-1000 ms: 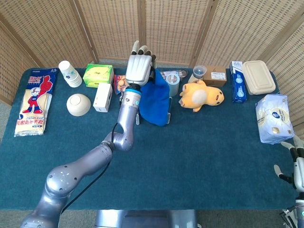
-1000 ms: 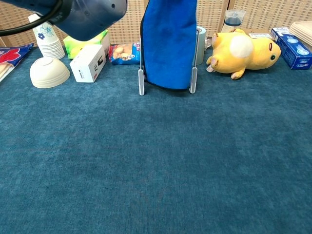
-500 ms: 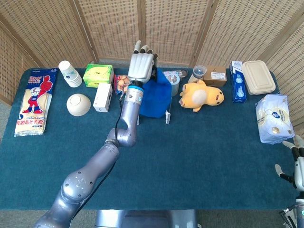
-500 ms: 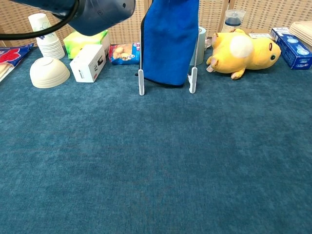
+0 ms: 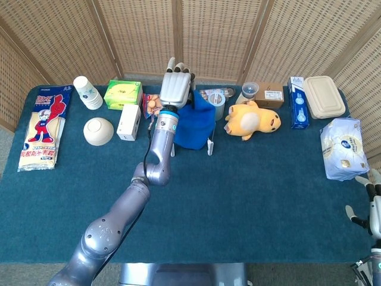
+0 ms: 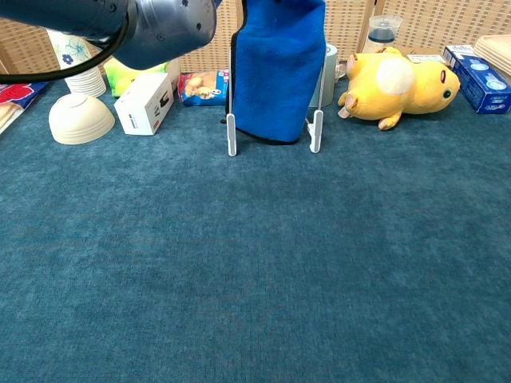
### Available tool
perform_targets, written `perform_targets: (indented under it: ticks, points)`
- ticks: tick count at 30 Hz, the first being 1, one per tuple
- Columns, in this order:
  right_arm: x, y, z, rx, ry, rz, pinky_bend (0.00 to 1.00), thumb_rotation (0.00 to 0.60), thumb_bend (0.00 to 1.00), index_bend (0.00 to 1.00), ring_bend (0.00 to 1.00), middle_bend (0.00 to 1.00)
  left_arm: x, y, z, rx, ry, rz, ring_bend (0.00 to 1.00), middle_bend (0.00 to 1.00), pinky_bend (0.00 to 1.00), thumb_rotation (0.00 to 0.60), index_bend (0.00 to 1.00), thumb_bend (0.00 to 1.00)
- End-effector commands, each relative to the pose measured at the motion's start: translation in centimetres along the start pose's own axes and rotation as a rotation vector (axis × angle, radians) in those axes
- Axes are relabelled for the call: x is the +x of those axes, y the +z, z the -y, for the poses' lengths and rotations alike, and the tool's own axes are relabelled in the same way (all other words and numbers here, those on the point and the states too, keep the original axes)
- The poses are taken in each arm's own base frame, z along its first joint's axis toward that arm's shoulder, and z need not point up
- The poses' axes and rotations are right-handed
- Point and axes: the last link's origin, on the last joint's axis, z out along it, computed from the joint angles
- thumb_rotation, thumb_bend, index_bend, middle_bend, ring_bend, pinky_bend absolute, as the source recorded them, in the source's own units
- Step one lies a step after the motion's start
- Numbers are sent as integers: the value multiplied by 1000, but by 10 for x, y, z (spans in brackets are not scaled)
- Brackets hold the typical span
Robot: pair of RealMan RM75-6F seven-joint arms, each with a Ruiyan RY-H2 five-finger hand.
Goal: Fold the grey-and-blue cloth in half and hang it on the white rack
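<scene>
Left hand — fingers extended over the rack top, grip on cloth not discernible. Blue cloth — draped over the white rack, mid-counter. Right hand — counter's right edge, fingers apart, holding nothing.

The upper part of the cloth runs off the chest view's top edge. The left hand covers the cloth's far left part, so its grip cannot be judged. The right hand, cut off at the right edge, looks possibly empty.
</scene>
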Motion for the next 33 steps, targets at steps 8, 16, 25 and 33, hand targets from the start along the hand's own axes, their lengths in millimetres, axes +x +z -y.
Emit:
perform_targets:
  ticks: [8,16,25,33]
  points:
    - [2,-1,1,4,0,-3,0,600,262,203,0,48,-6,-1,2,-19,57,26,0,55,0,600,119,487]
    - [4,-2,3,15,1,-12,0,600,262,203,0,48,-8,-2,8,-30,124,24,0,0,0,600,0,384]
    - [5,-3,4,16,2,-14,0,600,263,203,0,48,2,0,12,-15,97,-19,0,0,0,600,0,206]
    - [6,-1,4,22,3,-22,0,600,263,202,0,48,12,2,21,14,11,-64,0,0,0,600,0,131]
